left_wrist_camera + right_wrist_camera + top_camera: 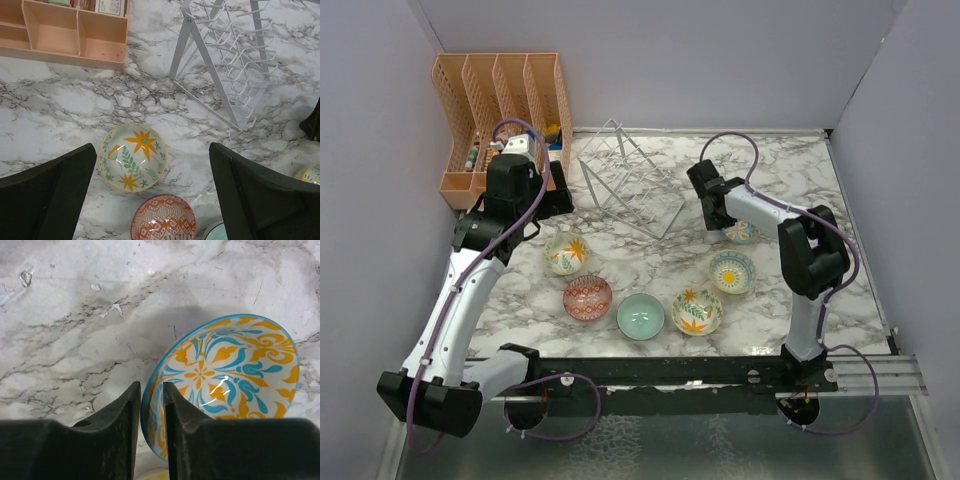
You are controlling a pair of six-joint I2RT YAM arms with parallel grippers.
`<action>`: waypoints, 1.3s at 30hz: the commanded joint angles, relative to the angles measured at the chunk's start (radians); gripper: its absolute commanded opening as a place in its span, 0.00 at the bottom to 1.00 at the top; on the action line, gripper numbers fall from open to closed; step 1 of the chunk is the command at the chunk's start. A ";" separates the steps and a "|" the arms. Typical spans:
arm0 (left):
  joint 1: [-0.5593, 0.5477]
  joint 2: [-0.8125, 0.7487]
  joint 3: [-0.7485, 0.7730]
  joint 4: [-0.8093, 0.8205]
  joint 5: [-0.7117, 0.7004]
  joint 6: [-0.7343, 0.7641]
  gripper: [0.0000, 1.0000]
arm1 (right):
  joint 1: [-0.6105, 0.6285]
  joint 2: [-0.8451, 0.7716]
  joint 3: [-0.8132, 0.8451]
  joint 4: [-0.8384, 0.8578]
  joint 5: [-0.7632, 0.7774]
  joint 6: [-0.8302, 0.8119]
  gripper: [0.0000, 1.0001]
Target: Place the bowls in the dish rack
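Note:
The white wire dish rack (630,182) stands empty at the back middle; it also shows in the left wrist view (225,65). My right gripper (728,226) (151,390) is shut on the rim of the blue-patterned bowl (742,232) (230,375), which is just right of the rack. My left gripper (550,202) (152,165) is open and empty above the cream leaf bowl (566,253) (132,157). The red-patterned bowl (587,297) (163,218), teal bowl (640,316), cream flower bowl (697,310) and yellow-sun bowl (732,271) sit on the table in front.
An orange plastic file organizer (500,120) (65,32) stands at the back left, close behind my left arm. The marble table (820,200) is walled on the left, back and right. A black rail (670,372) runs along the near edge.

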 commanded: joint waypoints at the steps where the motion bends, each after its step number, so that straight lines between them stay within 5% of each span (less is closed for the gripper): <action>1: -0.001 -0.024 -0.018 -0.017 -0.017 0.013 0.99 | -0.006 0.041 0.051 0.018 0.049 -0.004 0.17; 4: -0.001 -0.027 -0.016 -0.017 -0.017 0.014 0.99 | -0.007 0.026 0.070 0.006 0.049 0.006 0.01; 9: -0.003 -0.033 -0.009 -0.018 -0.017 0.011 0.99 | -0.010 -0.054 0.114 0.020 -0.042 0.017 0.01; 14: -0.004 -0.039 -0.010 -0.018 -0.009 -0.001 0.99 | -0.034 -0.179 0.116 0.135 -0.304 0.108 0.01; 24: -0.017 -0.030 0.000 -0.021 -0.013 0.005 0.99 | -0.047 -0.372 -0.164 0.699 -0.704 0.491 0.01; 31: -0.027 -0.024 0.004 -0.027 -0.029 0.017 0.99 | -0.047 -0.401 -0.461 1.244 -0.719 0.765 0.01; 39: -0.039 -0.005 0.021 -0.040 -0.037 0.024 0.99 | -0.047 -0.320 -0.557 1.571 -0.732 0.900 0.01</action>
